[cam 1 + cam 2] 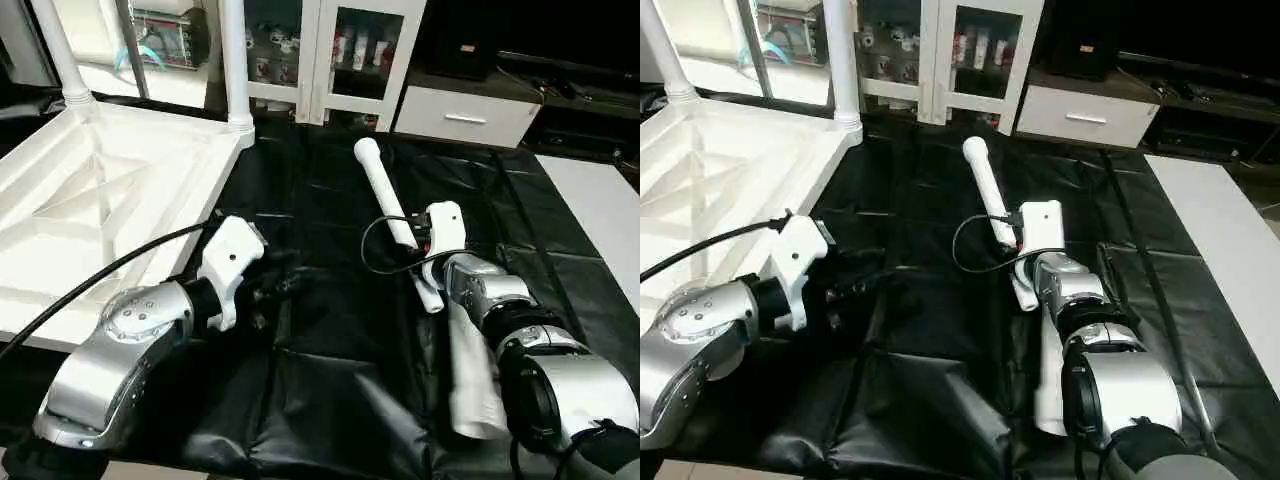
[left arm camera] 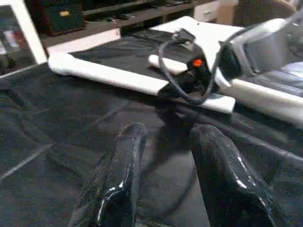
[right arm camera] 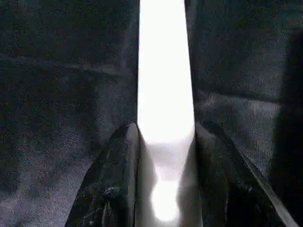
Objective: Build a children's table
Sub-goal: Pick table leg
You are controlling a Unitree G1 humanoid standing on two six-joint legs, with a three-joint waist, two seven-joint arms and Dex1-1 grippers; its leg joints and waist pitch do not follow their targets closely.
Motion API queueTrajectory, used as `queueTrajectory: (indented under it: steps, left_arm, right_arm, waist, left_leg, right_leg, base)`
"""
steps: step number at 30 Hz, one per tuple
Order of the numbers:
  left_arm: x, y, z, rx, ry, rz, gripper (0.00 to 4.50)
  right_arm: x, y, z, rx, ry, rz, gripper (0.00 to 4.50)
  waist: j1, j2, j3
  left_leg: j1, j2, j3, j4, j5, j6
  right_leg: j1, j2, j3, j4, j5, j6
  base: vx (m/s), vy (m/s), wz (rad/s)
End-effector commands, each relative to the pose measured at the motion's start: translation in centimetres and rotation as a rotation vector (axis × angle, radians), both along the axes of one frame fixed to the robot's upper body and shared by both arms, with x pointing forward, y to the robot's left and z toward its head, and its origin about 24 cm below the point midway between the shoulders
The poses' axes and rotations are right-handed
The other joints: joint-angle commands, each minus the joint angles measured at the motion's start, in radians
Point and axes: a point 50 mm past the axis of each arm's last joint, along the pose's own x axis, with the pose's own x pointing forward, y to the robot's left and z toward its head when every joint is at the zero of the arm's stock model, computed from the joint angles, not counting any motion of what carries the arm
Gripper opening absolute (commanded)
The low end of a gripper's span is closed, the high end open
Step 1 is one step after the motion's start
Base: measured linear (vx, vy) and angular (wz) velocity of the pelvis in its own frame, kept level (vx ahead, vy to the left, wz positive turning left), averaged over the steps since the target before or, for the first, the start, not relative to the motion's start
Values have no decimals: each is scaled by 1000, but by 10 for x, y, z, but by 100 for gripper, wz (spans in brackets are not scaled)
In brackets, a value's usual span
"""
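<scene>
upturned top [image 1: 120, 190], two legs [image 1: 236, 60] socketed; two loose

no readable text, labels, brands or numbers anywhere

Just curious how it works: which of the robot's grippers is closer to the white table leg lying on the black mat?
Right. The right gripper has its fingers on either side of the table leg; the left gripper hovers over the black mat beside it, apart.

The floor is covered by a creased black sheet [image 1: 330, 400]. A white glass-door cabinet [image 1: 335, 55] and a white drawer unit [image 1: 465, 115] are set behind it. A pale mat [image 1: 600, 215] is laid alongside.
</scene>
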Motion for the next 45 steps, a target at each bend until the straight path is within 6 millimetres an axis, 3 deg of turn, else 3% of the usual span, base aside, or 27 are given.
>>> queueTrajectory:
  steps: [1, 15, 21, 23, 24, 27, 29, 30, 34, 36, 41, 45]
  left_arm:
    - [5, 1, 6, -8, -40, 31, 190]
    - [26, 5, 17, -69, -98, 165, 190]
    - [29, -5, 28, -255, -64, 161, 190]
    - [30, -11, 36, -388, -37, 158, 190]
    - [31, -14, 40, -446, -24, 151, 206]
    - [34, -26, 54, -659, 38, 96, 223]
    - [34, -33, 62, -720, 52, 37, 237]
    - [37, -34, 65, -731, 50, 39, 261]
    - [42, -36, 72, -728, 47, 31, 270]
    - [43, -37, 73, -732, 53, 29, 304]
    - [43, -46, 75, -785, 142, -12, 343]
    - [41, -52, 68, -801, 219, -22, 362]
  right_arm:
    - [10, 0, 20, 48, -85, -12, 144]
    - [19, 13, 50, 187, -280, 85, 140]
    - [19, 18, 82, 324, -477, 144, 139]
    - [13, 22, 89, 402, -524, 200, 139]
    - [9, 24, 92, 439, -540, 230, 139]
    - [-11, 27, 101, 632, -574, 338, 139]
    - [-23, 28, 104, 729, -574, 405, 139]
    - [-30, 28, 106, 761, -572, 441, 139]
    - [-51, 31, 109, 812, -561, 559, 139]
    - [-57, 32, 110, 824, -557, 587, 139]
    - [-78, 40, 113, 842, -533, 666, 139]
    - [-78, 42, 118, 855, -549, 649, 139]
  waist:
    - [-1, 12, -63]
    - [-1, 14, -66]
    - [3, 7, -66]
    - [8, 4, -65]
    - [7, -8, -66]
    - [13, -5, -65]
    - [15, -12, -63]
    - [17, -12, -61]
    - [24, -13, -58]
    - [24, -13, -56]
    - [26, -8, -58]
    - [27, -5, -57]
  left_leg:
    - [37, 53, -13, -78, -272, -58]
    - [37, 54, -13, -76, -241, -36]
    - [36, 54, -12, -76, -220, -22]
    - [38, 55, -9, -75, -208, -15]
    - [35, 56, -10, -75, -198, -9]
    - [37, 57, -13, -76, -184, 3]
    - [35, 56, -14, -79, -201, 2]
    - [37, 54, -13, -81, -212, -1]
    - [38, 57, -15, -84, -232, -18]
    - [36, 56, -17, -86, -231, -31]
    - [36, 55, -19, -87, -233, -53]
    - [38, 55, -19, -87, -255, -64]
  right_leg:
    - [19, -66, 38, -75, -98, -195]
    - [22, -65, 36, -72, -45, -212]
    - [24, -66, 36, -71, -37, -213]
    - [27, -65, 39, -70, -9, -209]
    - [28, -65, 38, -71, 1, -210]
    - [30, -66, 38, -72, 24, -209]
    - [30, -65, 36, -76, -2, -207]
    - [30, -63, 36, -80, -26, -201]
    - [27, -69, 39, -91, -114, -152]
    - [27, -68, 39, -94, -141, -136]
    - [24, -69, 37, -92, -132, -140]
    - [21, -69, 38, -95, -147, -140]
  base:
    - [0, 0, 0]
    - [0, 0, 0]
    - [0, 0, 0]
    - [0, 0, 0]
    - [0, 0, 0]
    - [0, 0, 0]
    - [0, 0, 0]
    - [0, 0, 0]
    - [0, 0, 0]
    - [0, 0, 0]
    - [0, 0, 0]
    - [0, 0, 0]
